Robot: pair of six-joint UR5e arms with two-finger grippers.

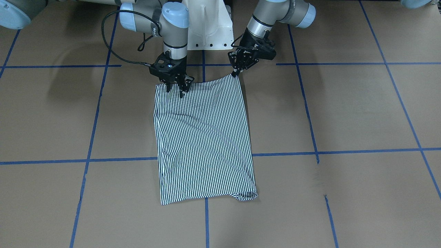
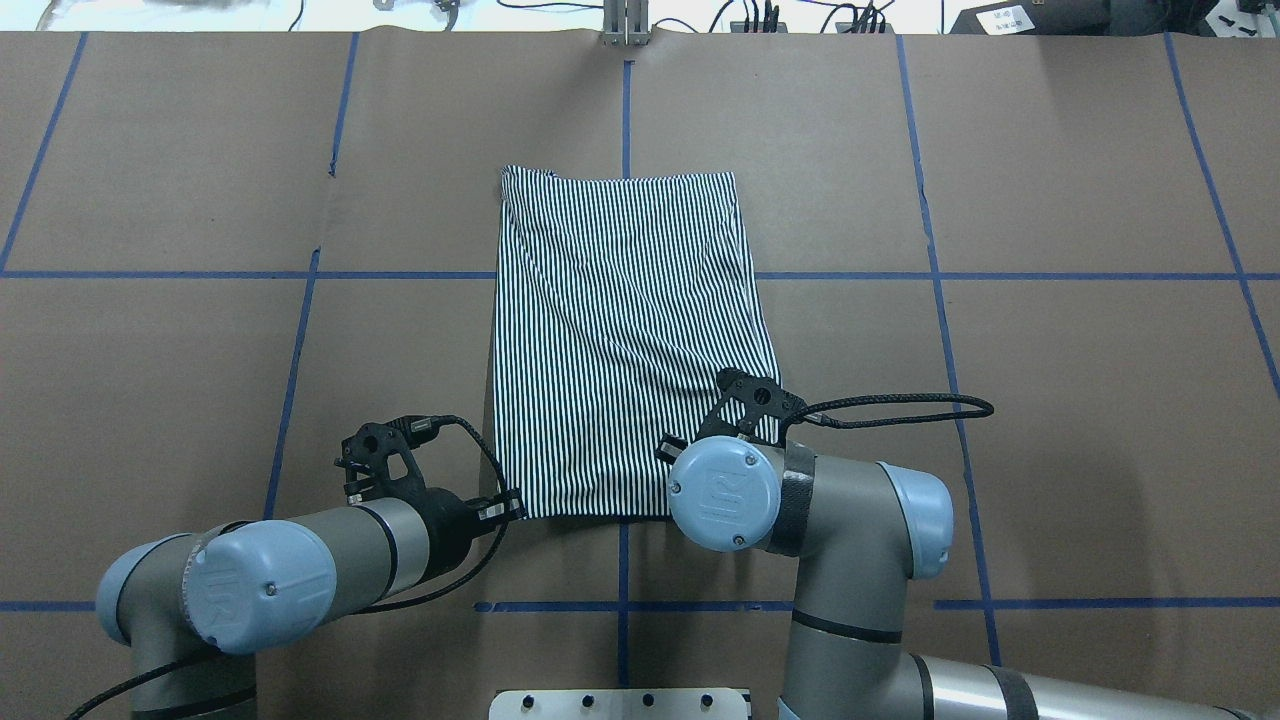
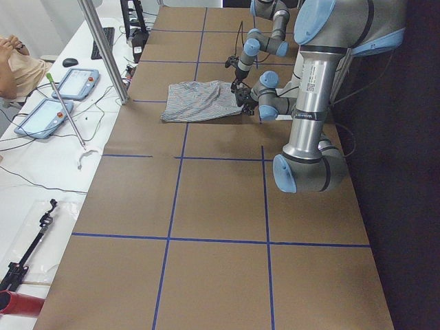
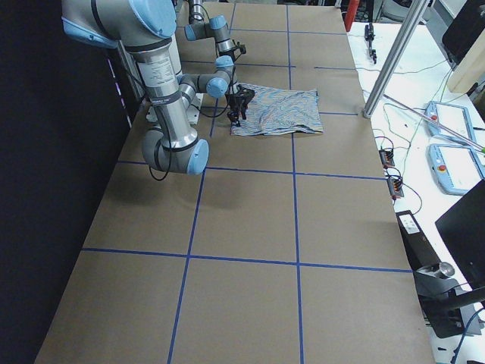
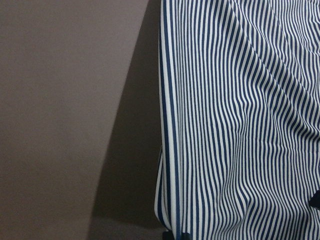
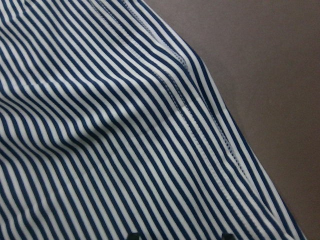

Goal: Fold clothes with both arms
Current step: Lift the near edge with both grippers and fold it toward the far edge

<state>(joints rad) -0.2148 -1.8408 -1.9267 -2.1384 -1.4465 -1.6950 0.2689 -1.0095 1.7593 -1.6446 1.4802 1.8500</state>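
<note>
Evenly pinch shirt corners: close spread-apart right gripper upper-left; keep left gripper upper-right, already closed.

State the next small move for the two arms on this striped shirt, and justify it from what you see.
Probably pinch the two near corners before lifting. The shirt lies as a flat rectangle; the right gripper and left gripper each sit at a corner of its robot-side edge, the right one's fingers apart over it. The left already pinches its corner.
</note>
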